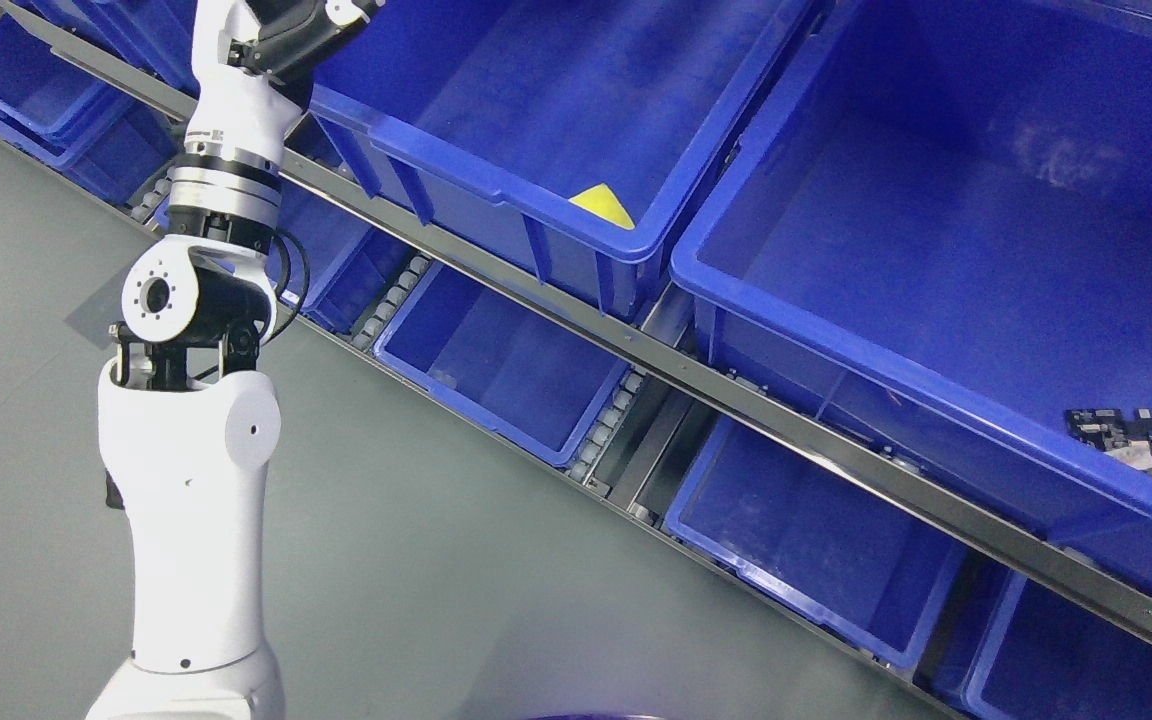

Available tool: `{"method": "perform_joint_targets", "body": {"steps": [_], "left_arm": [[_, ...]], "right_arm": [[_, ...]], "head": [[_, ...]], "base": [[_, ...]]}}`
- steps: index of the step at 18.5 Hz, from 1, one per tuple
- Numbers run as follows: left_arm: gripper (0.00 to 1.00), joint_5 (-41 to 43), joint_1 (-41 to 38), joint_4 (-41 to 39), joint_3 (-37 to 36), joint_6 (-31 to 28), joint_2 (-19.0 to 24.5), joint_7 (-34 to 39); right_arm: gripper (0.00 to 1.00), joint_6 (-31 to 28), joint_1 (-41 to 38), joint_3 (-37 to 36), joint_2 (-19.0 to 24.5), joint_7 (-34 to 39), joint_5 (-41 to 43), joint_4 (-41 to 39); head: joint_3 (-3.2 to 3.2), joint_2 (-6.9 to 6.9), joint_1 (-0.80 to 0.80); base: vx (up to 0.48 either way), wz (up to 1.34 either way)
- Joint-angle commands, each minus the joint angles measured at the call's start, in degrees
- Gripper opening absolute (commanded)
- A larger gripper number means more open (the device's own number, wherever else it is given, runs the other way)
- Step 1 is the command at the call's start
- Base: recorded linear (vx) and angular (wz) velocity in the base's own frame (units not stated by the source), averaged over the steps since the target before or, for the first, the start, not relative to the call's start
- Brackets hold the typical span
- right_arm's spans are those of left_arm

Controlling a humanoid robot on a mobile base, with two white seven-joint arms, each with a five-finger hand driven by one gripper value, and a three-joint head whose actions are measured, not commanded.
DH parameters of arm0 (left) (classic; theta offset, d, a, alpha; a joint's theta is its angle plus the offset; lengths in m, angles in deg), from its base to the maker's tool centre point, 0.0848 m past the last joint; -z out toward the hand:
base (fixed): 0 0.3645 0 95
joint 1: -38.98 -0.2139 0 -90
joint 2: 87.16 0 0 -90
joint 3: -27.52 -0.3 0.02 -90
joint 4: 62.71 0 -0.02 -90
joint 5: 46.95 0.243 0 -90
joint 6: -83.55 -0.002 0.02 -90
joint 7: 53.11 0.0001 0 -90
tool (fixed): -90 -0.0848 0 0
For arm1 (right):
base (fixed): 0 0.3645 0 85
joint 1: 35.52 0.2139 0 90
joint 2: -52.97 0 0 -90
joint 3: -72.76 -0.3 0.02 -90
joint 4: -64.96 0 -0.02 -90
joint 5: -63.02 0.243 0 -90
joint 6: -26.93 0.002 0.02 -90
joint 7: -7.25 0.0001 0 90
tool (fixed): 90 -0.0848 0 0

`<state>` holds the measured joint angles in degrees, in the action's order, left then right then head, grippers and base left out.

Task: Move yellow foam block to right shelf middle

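Left arm (196, 480) rises from the bottom edge to the top, its hand cropped there so finger state can't be told; yellow foam block (604, 207) lies right of and below it, in the near right corner of the middle-shelf bin (496, 195), long axis hidden.

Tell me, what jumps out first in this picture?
A tall white robot arm rises up the left side, its hand cut off by the top edge. Big blue bins fill slanted shelves on the right. A yellow foam block peeks from the near corner of the upper middle bin.
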<state>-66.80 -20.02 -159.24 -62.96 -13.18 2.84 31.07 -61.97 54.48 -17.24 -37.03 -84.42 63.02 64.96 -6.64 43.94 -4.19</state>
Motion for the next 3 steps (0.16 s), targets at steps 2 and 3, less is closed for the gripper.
{"method": "perform_joint_targets", "body": {"steps": [2,3], "left_arm": [[1.0,0.0,-0.9,-2.0,0.5,0.0,1.0,-0.1],[1.0,0.0,-0.9,-2.0,0.5,0.0,1.0,-0.1]], "right_arm": [[1.0,0.0,-1.3,-0.7,-1.0,0.0,-0.2,-1.0],[1.0,0.0,-1.4,-0.7,-1.0,0.0,-0.2,-1.0]], "head": [[0.0,0.0,0.0],[0.0,0.0,0.0]], "base": [[0.0,0.0],[0.0,0.0]]}}
